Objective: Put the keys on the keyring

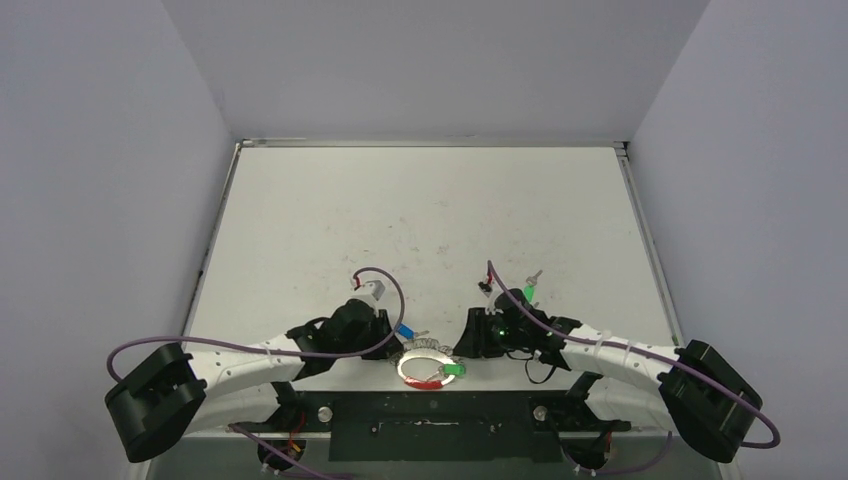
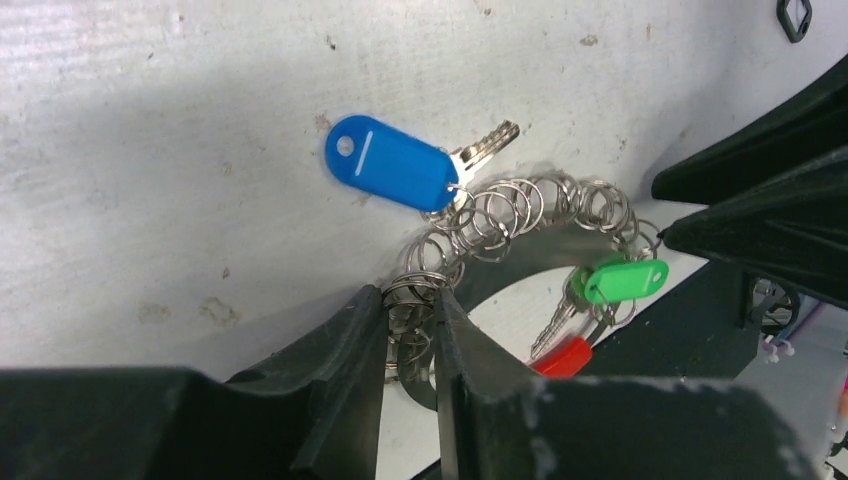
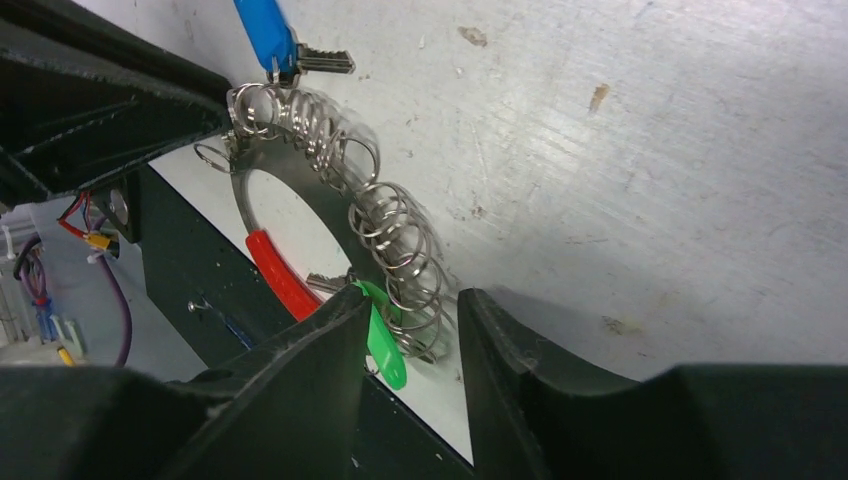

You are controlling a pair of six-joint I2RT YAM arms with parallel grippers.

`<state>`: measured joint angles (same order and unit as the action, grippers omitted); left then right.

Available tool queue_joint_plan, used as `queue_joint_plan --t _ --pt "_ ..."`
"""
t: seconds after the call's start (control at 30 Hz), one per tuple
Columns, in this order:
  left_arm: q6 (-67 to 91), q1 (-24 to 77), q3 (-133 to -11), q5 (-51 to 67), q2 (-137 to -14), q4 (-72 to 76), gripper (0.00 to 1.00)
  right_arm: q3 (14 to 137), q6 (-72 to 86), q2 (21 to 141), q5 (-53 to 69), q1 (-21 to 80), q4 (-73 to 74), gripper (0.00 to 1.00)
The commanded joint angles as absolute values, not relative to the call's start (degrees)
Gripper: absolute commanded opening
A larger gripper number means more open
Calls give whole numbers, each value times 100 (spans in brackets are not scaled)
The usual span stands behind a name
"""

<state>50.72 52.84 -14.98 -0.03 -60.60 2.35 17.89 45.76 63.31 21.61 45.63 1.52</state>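
Two grippers flanking silvery spiral-coil keyring with red section [image 2: 520, 205], left gripper [image 2: 408, 300] pinching coil, right gripper [image 3: 415, 300] straddling it spread, blue-headed key [image 2: 390, 165] and green-headed key [image 2: 625, 280] touching it

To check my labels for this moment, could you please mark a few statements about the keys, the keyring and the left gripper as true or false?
1. The left gripper pinches the coil of the keyring. True.
2. The blue key lies far from the keyring. False: it rests right against the coil.
3. A loose green key lies apart from the keyring. True.
4. In the top view, the red section sits on the keyring's far side. False: it sits on the near side.
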Motion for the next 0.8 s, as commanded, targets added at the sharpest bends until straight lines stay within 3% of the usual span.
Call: queue_joint_plan --t 0.0,0.27,0.53,0.6,0.77 --pt "4859 5293 -1790 -374 -6411 191 17 1890 4735 6438 2300 4725 -325 36" --pt "4116 4754 -2554 -381 -7036 159 0 2072 4832 6671 2266 4955 -571 20" --pt "3248 4269 -3292 161 -7883 432 0 2342 4803 6942 2053 4974 -839 15" --pt "3109 4205 -3537 341 -8018 216 0 2493 4715 7041 2044 4983 -729 20" --pt "3097 4195 -3629 694 -7865 -473 29 2779 4320 6910 1654 5010 299 32"
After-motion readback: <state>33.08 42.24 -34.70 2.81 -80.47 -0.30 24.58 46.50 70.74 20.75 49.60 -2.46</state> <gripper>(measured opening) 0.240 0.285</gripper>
